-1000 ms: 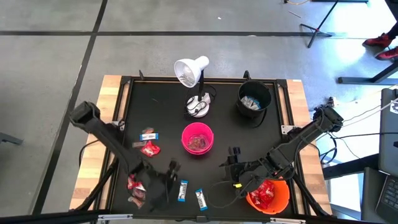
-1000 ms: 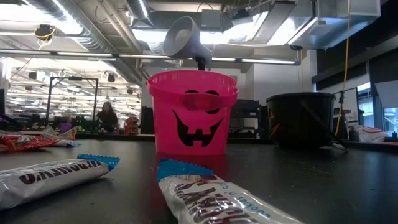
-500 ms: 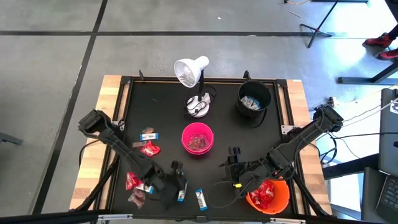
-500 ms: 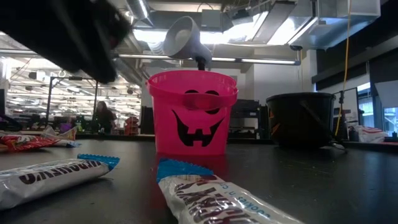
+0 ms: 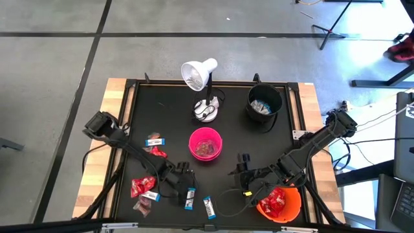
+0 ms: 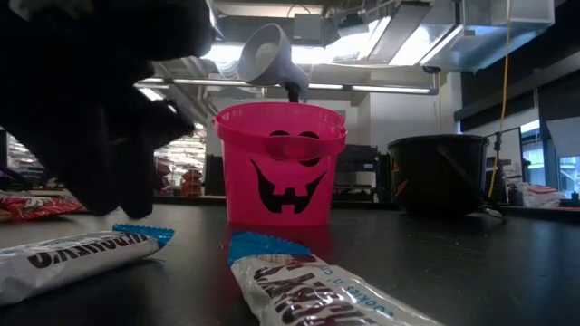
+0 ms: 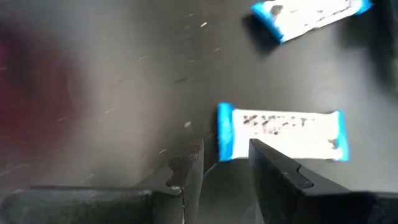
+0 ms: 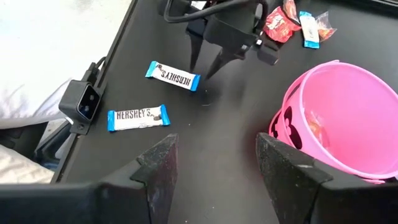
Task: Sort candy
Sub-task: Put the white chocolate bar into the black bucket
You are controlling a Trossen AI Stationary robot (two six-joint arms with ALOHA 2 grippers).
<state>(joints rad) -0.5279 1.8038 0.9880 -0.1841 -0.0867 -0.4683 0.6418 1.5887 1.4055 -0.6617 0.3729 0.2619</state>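
Black tabletop, wood-edged, seen from above.

Left gripper: low over the front of the table, just above a white-and-blue Hershey's bar. In the left wrist view its two dark fingers stand apart with nothing between them, their tips at the near end of that bar. The right wrist view shows the same gripper poised over the bar, jaws spread.

Right gripper: hanging in front of the pink bucket, jaws spread wide and empty; pads visible in its own wrist view.

Candy, loose on the table:
- second white-and-blue bar, near the front edge, beside the first;
- red packets at front left, with a dark brown piece just beside them;
- one red packet and a small white-and-blue piece left of the pink bucket.

Candy, in containers:
- dark and red pieces inside the pink bucket;
- white-and-blue bars in the black bucket, back right;
- red packets in the orange bowl, front right.

White desk lamp: back centre, head tilted.
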